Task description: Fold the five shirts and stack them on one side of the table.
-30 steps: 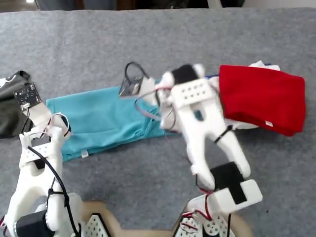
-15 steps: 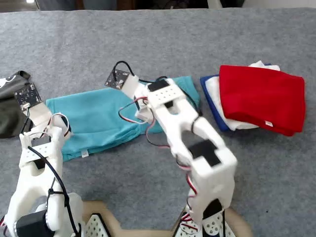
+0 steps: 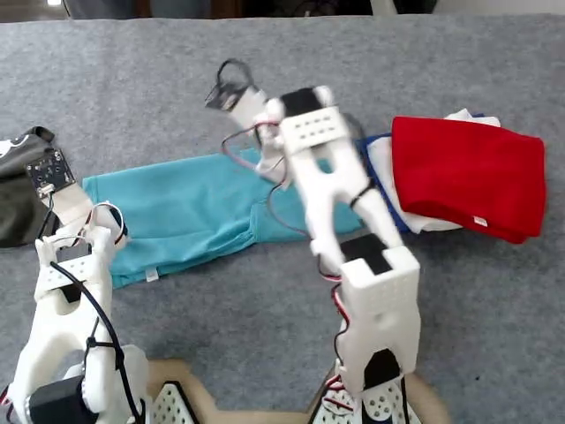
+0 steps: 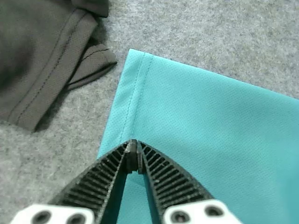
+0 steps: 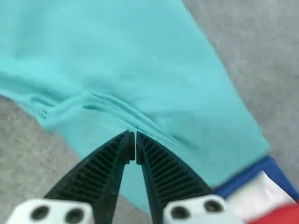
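Shirt (image 4: 210,135) perhaps in closed left pincer (image 4: 134,157)

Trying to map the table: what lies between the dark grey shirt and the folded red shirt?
In the high view, the long teal mesh shirt lies stretched between the dark grey shirt and the folded red shirt.
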{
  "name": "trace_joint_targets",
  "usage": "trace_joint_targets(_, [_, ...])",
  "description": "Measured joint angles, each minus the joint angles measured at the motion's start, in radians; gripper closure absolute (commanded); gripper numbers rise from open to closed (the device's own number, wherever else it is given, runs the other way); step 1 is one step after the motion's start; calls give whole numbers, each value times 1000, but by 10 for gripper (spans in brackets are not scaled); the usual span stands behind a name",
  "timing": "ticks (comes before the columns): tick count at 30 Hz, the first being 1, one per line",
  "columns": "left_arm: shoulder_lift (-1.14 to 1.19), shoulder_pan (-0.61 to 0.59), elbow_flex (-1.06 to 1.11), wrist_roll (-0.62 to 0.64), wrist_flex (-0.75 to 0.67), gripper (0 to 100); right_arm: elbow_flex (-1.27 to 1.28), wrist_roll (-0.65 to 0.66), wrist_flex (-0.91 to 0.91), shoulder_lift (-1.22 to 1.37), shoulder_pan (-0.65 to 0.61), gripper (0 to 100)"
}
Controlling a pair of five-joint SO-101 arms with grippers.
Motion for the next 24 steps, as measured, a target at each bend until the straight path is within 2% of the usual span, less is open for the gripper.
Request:
trace_joint_targets(3, [0,0,0,0,0,968,-66,0,81,-34,37,985])
trace_joint_targets(7, [0,0,0,0,0,968,-74,0,104,-23,100,985])
trace_joint_targets(17, [0,9,0,0,0,968,-5,0,-103,244,212,985])
trace_joint_targets(21, [0,21,0,0,0,967,-28,-3,-107,270,222,985])
trace_joint_targets(24, [-18,69,3,-31,0,970,-109,-3,-46,270,219,985])
